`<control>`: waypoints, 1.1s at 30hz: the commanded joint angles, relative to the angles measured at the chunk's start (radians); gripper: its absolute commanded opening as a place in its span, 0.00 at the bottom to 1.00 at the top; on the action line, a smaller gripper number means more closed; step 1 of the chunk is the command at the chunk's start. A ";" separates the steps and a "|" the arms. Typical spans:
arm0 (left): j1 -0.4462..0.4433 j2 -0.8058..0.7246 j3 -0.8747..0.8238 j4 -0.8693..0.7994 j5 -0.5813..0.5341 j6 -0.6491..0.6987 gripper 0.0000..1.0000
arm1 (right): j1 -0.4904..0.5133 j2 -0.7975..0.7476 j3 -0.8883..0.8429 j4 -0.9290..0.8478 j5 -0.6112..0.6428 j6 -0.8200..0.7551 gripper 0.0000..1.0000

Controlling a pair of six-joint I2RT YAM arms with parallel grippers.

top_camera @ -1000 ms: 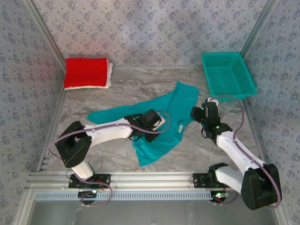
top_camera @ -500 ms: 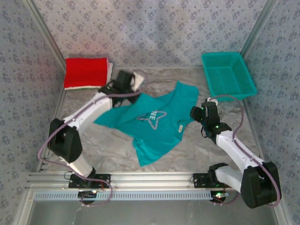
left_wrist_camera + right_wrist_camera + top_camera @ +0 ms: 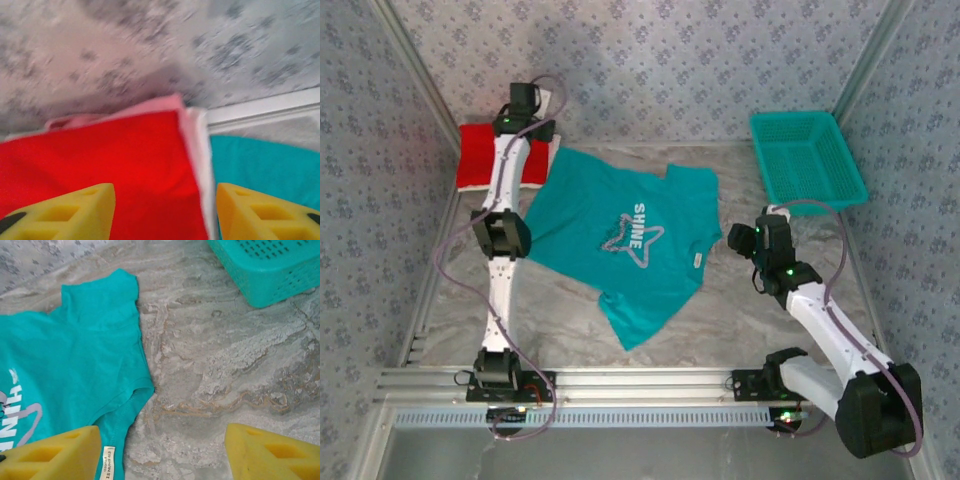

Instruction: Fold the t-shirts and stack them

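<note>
The teal t-shirt (image 3: 620, 235) lay spread over the middle of the table (image 3: 720, 325). Bare marble was left along the near edge, and an open strip ran on its right up to the mesh basket (image 3: 807, 160) in the far right corner. The right arm (image 3: 820, 310) stood in the near part of that strip. The folded red t-shirt (image 3: 480, 160) filled the far left corner, just beside the teal one. The left arm (image 3: 500, 230) stretched along the left side, barring it. Patterned walls (image 3: 650, 60) closed the left, far and right sides.
</note>
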 commanded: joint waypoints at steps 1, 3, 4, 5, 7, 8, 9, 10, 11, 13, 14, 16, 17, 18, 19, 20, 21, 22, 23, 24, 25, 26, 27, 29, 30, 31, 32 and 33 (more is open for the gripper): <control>-0.005 -0.293 -0.158 0.013 0.050 -0.093 0.62 | 0.013 -0.012 0.037 -0.054 0.012 -0.021 0.69; -0.002 -0.440 -0.375 0.112 0.112 -0.106 0.66 | 0.022 0.010 0.054 -0.065 0.010 -0.031 0.69; 0.001 -0.532 -0.512 0.186 0.150 -0.130 0.73 | 0.029 0.029 0.065 -0.070 0.006 -0.034 0.69; 0.007 -0.629 -0.653 0.270 0.210 -0.162 0.73 | 0.036 0.048 0.077 -0.071 0.000 -0.041 0.69; 0.005 -0.811 -0.930 0.403 0.278 -0.212 0.77 | 0.054 0.109 0.121 -0.087 -0.023 -0.061 0.68; -0.006 -0.903 -1.063 0.455 0.283 -0.230 0.76 | 0.063 0.149 0.151 -0.104 -0.035 -0.066 0.67; -0.022 -0.976 -1.173 0.483 0.274 -0.245 0.77 | 0.074 0.187 0.182 -0.116 -0.046 -0.072 0.65; -0.043 -1.054 -1.287 0.498 0.256 -0.260 0.77 | 0.088 0.232 0.213 -0.124 -0.060 -0.081 0.61; -0.062 -1.120 -1.388 0.500 0.240 -0.282 0.75 | 0.108 0.276 0.246 -0.129 -0.068 -0.093 0.54; -0.092 -1.220 -1.577 0.498 0.208 -0.334 0.68 | 0.148 0.359 0.299 -0.132 -0.071 -0.109 0.37; -0.097 -1.264 -1.668 0.498 0.203 -0.374 0.66 | 0.161 0.403 0.332 -0.144 -0.083 -0.105 0.29; -0.099 -1.323 -1.819 0.498 0.225 -0.429 0.64 | 0.169 0.487 0.386 -0.163 -0.126 -0.082 0.10; -0.102 -1.343 -1.879 0.493 0.230 -0.444 0.62 | 0.176 0.528 0.411 -0.173 -0.138 -0.065 0.04; -0.106 -1.352 -1.925 0.489 0.231 -0.453 0.60 | 0.183 0.563 0.430 -0.182 -0.141 -0.053 0.04; -0.110 -1.361 -1.968 0.484 0.235 -0.465 0.59 | 0.191 0.600 0.448 -0.191 -0.135 -0.037 0.03; -0.116 -1.366 -2.001 0.485 0.254 -0.477 0.57 | 0.197 0.636 0.464 -0.196 -0.130 -0.021 0.03; -0.123 -1.368 -2.029 0.494 0.273 -0.487 0.55 | 0.201 0.668 0.481 -0.205 -0.134 -0.006 0.02; -0.140 -1.369 -2.056 0.514 0.287 -0.494 0.54 | 0.204 0.707 0.502 -0.217 -0.139 0.009 0.00; -0.162 -1.367 -2.078 0.532 0.285 -0.498 0.54 | 0.205 0.741 0.524 -0.233 -0.140 0.025 0.00; -0.179 -1.360 -2.091 0.542 0.284 -0.504 0.54 | 0.204 0.773 0.540 -0.243 -0.139 0.040 0.00; -0.196 -1.350 -2.100 0.549 0.291 -0.510 0.53 | 0.205 0.802 0.552 -0.252 -0.140 0.050 0.00; -0.212 -1.340 -2.108 0.557 0.295 -0.519 0.52 | 0.204 0.826 0.552 -0.260 -0.141 0.054 0.00; -0.230 -1.334 -2.117 0.568 0.297 -0.524 0.51 | 0.203 0.848 0.587 -0.267 -0.140 0.069 0.00; -0.266 -1.321 -2.145 0.610 0.303 -0.548 0.51 | 0.193 0.890 0.601 -0.278 -0.132 0.104 0.00; -0.278 -1.317 -2.156 0.627 0.313 -0.562 0.51 | 0.186 0.906 0.608 -0.287 -0.134 0.112 0.00; -0.292 -1.315 -2.162 0.635 0.315 -0.582 0.50 | 0.175 0.926 0.615 -0.288 -0.132 0.122 0.00; -0.303 -1.319 -2.167 0.644 0.314 -0.600 0.50 | 0.165 0.946 0.623 -0.293 -0.129 0.127 0.00; -0.313 -1.328 -2.176 0.657 0.314 -0.614 0.50 | 0.154 0.962 0.631 -0.300 -0.129 0.131 0.00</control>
